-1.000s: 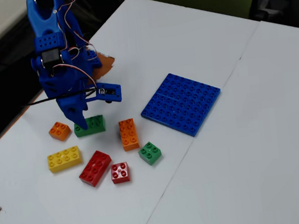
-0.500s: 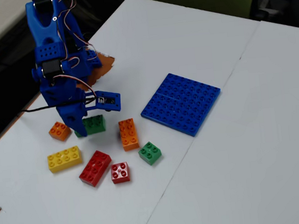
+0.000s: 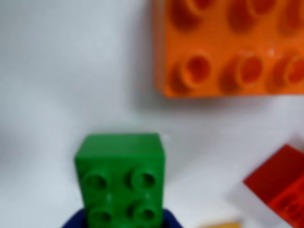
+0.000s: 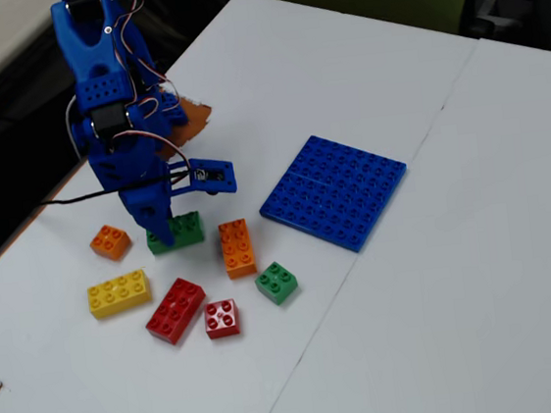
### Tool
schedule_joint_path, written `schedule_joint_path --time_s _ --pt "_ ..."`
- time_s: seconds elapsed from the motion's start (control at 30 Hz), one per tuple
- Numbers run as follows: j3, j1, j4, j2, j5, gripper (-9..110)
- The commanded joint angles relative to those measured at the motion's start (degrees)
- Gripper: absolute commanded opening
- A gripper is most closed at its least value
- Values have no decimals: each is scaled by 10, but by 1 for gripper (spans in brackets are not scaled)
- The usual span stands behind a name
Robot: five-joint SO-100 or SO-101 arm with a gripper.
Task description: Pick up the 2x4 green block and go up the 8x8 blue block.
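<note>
The 2x4 green block (image 4: 181, 230) lies on the table (image 4: 441, 278) beside the orange brick (image 4: 236, 247), well apart from the 8x8 blue block (image 4: 334, 190). You should find it rigid, light and smooth-sided, so take it across its long flanks. The gripper (image 4: 156, 237) stands over its end and has closed on it.
</note>
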Motion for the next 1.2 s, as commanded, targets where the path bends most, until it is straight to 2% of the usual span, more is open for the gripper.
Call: schedule_joint_path --time_s 0.0,0.17,0.3,0.43,0.63,0.97,1.17 --pt "-3 -34 61 90 97 0" --pt "-19 -147 151 197 402 0" --pt "-29 -252 160 236 645 0" --pt "-126 -333 175 195 804 0" --pt "-397 -387 278 25 881 0" --pt "-731 -434 338 -259 920 0" --pt "-776 -445 354 -328 884 0"
